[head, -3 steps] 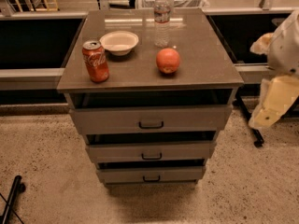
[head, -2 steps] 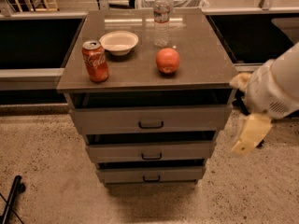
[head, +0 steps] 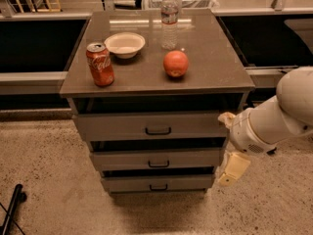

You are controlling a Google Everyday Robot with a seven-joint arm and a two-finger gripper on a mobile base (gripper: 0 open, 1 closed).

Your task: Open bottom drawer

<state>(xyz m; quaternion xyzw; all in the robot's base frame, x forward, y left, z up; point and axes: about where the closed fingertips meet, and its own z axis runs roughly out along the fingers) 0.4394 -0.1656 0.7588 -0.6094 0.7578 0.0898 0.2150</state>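
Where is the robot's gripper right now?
In the camera view, the gripper sits on the right, by the grey cabinet's right front edge, level with the middle drawer.

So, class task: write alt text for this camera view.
A robot's hand hangs right of a grey three-drawer cabinet, higher than the bottom drawer. On top stand a red can, white bowl, water bottle and red fruit.

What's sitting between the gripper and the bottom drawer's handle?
Nothing visible. The gripper hangs at the right front corner of the cabinet, about level with the middle drawer. The handle of the bottom drawer is lower, front centre, with open space between.
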